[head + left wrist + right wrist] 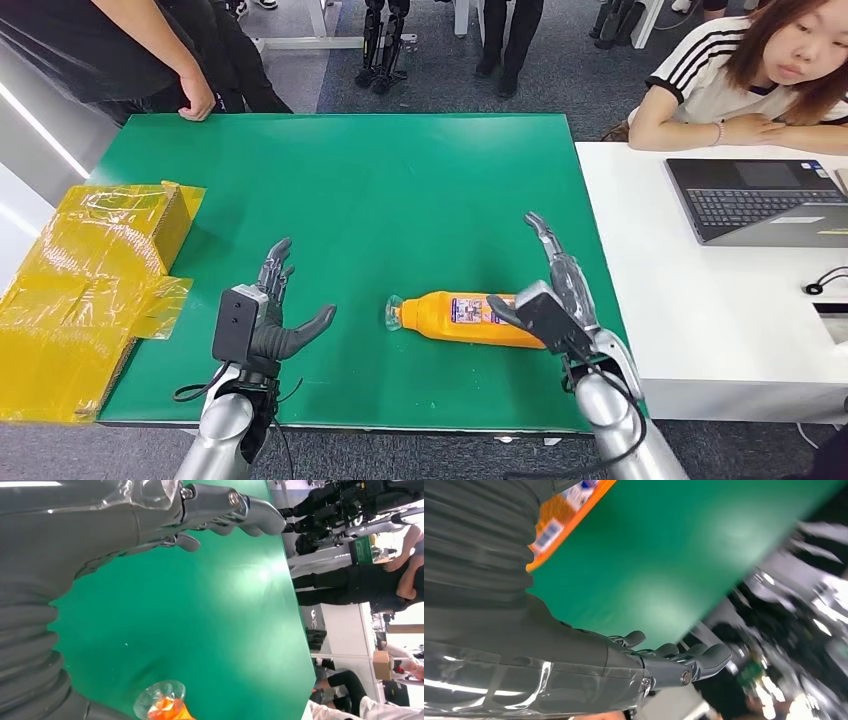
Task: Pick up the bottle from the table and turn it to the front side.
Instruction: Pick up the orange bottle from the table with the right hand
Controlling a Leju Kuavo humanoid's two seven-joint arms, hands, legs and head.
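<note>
My right hand [556, 290] covers the bottom end of the orange bottle [462, 318], so I cannot see that end from my head view. I also cannot tell if my thumb touches the bottle or not. My right fingers [541, 233] are spread wide and point far away, and they hold nothing.

The bottle lies on its side on the green table [400, 190], near the front edge, between my two hands. Its clear cap end [394, 313] points left. In my left wrist view the bottle [162, 704] is cut off, and I see just the clear cap and a bit of orange. In my right wrist view the bottle [561, 520] is half hidden behind my own grey arm.

The bottle has a label [468, 309] with blue, white and red on it. The words are too small to read. In my right wrist view the label is blurry too.

My left hand [272, 310] is wide open above the table, left of the bottle and apart from it. It holds nothing.

A yellow box [90, 290] wrapped in shiny tape sits at the left edge, partly cut off. On the right there is a white table [700, 300] with a laptop [760, 200]. A person [740, 75] leans on it at the far side. Another person's hand [197, 100] rests on the far edge of the green table.
</note>
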